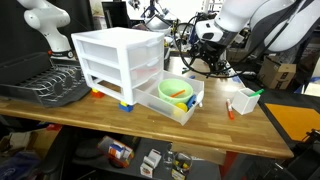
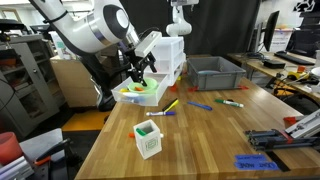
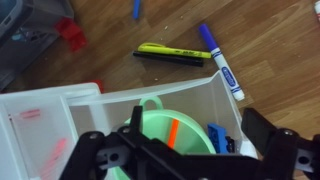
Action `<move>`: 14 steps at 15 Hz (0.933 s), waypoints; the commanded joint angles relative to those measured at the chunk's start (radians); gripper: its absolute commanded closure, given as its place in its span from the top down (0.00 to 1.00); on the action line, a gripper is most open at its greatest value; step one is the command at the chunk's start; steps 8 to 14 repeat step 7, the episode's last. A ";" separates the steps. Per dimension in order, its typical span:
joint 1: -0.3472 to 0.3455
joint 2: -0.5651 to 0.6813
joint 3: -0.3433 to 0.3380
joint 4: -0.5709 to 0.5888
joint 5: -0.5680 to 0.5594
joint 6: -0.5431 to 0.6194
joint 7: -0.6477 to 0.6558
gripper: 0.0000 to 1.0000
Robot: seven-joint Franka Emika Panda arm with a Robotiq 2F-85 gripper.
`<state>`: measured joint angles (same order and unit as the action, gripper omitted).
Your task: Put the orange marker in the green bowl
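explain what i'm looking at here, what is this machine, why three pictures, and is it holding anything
This is a single robot arm with a two-fingered claw at its end, steered remotely by a person. Two of the pictures come from cameras standing around the wooden table, looking from different sides. The third comes from a camera on the arm's wrist, looking down past the claw.

On the table stands a white drawer unit with its bottom drawer pulled out. In that drawer sits the green bowl, and the orange marker lies inside it. Loose on the table are a yellow marker and a white marker with a blue cap, and further off a small white cup.

The claw hangs above the bowl, looks open and holds nothing.
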<state>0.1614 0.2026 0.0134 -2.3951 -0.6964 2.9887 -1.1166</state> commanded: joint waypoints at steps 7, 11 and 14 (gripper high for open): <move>-0.029 -0.036 0.042 -0.003 0.018 -0.076 0.042 1.00; -0.029 -0.036 0.042 -0.003 0.018 -0.076 0.042 1.00; -0.029 -0.036 0.042 -0.003 0.018 -0.076 0.042 1.00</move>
